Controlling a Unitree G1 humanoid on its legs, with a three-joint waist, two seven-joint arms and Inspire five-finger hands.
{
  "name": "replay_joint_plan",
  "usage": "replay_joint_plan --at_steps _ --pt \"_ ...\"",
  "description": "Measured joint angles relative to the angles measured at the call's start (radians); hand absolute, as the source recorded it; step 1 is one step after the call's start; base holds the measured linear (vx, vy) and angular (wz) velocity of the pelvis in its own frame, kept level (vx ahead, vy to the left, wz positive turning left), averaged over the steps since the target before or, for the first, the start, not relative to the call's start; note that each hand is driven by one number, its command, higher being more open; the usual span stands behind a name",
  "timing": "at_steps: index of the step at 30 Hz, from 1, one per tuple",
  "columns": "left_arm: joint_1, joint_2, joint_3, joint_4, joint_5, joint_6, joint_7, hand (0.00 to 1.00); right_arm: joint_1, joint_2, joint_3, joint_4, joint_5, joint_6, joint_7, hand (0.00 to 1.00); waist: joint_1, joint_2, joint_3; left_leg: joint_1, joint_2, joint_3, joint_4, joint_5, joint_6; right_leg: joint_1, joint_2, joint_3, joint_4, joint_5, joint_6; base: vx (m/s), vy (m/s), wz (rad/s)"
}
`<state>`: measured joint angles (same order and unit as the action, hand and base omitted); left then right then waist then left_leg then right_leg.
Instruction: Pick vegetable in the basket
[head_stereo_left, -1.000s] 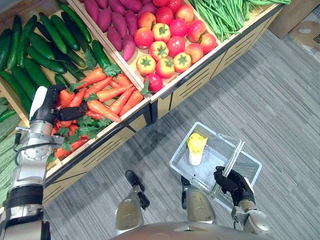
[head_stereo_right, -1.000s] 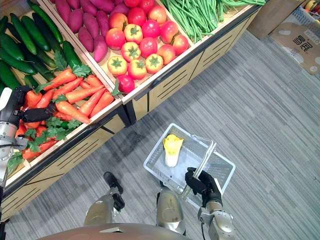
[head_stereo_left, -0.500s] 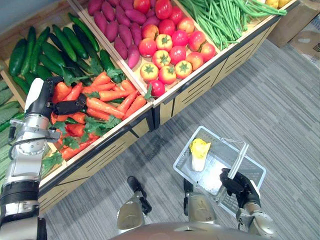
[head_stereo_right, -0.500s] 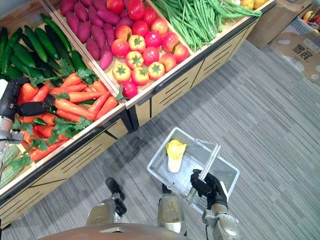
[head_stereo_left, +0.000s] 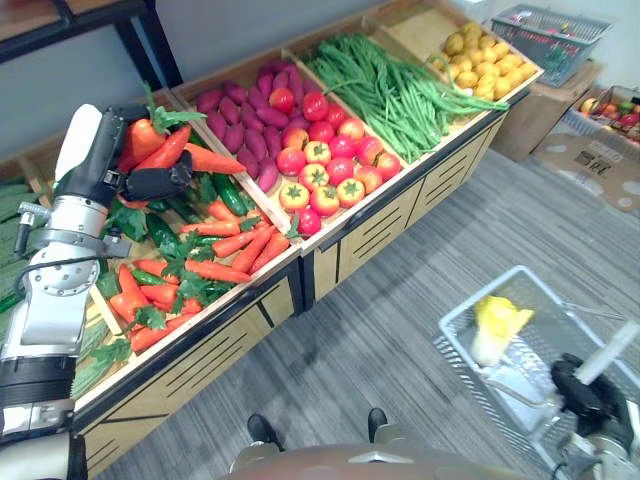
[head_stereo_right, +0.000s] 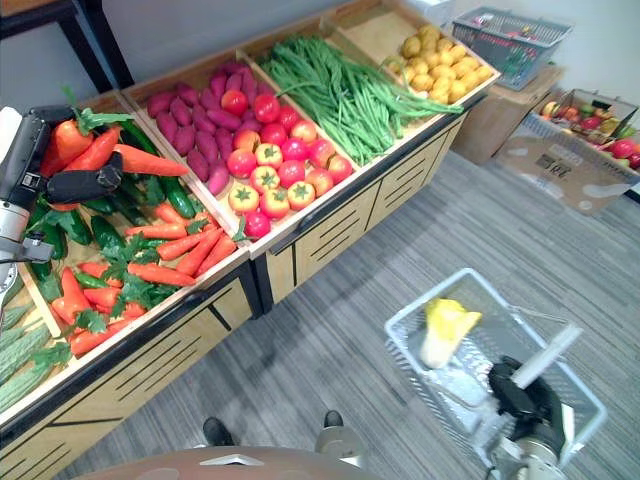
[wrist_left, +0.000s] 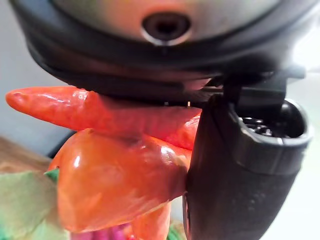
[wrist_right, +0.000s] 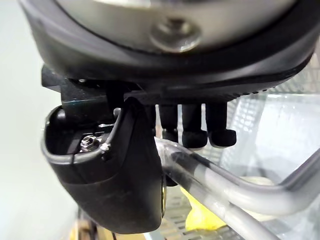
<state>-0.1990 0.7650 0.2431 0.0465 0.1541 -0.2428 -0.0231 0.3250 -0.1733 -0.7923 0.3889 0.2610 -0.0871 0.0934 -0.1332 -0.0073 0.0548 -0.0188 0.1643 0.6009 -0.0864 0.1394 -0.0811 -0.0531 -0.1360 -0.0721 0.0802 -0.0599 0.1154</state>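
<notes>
Floor (head_stereo_left: 420, 310) under basket (head_stereo_left: 452, 345), beside produce stand (head_stereo_left: 370, 235)

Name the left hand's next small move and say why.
Probably swing the left hand right and down toward the basket: it grips carrots held clear above the carrot bin, while the right hand holds the basket low.

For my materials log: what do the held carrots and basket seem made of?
The carrots look like glossy plastic, given their sharp highlights. The basket seems translucent plastic mesh, possibly wire; its handle is a smooth pale grey tube, likely plastic.
</notes>
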Motion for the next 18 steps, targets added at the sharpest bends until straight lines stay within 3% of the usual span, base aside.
replay_joint_plan --at_steps 5,9,18 --pt "0.000 0.001 -0.031 -0.031 -0.036 -0.018 -0.003 0.00 -0.020 -0.103 -0.051 0.000 -0.001 0.013 -0.040 0.00 -0.044 -0.006 -0.052 0.036 -0.001 0.047 -0.003 -0.008 -0.009 -0.001 0.001 0.051 0.006 0.008 0.007 -0.02 0.013 -0.30" --pt "-0.003 0.000 -0.129 -0.036 -0.040 -0.025 -0.016 0.00 -0.072 -0.164 -0.047 0.000 -0.004 0.015 -0.041 0.00 -0.068 -0.007 -0.065 0.070 -0.001 0.101 -0.003 -0.024 -0.023 -0.008 0.007 0.109 0.007 0.026 0.010 -0.05 0.013 -0.41" --pt "-0.049 -0.036 -0.254 -0.037 -0.069 -0.037 -0.044 0.00 -0.104 -0.333 0.027 -0.027 -0.006 0.041 -0.033 0.00 -0.111 -0.020 -0.069 0.106 0.003 0.166 0.000 -0.019 -0.016 -0.008 0.018 0.184 -0.013 0.054 0.021 -0.04 -0.011 -0.25"
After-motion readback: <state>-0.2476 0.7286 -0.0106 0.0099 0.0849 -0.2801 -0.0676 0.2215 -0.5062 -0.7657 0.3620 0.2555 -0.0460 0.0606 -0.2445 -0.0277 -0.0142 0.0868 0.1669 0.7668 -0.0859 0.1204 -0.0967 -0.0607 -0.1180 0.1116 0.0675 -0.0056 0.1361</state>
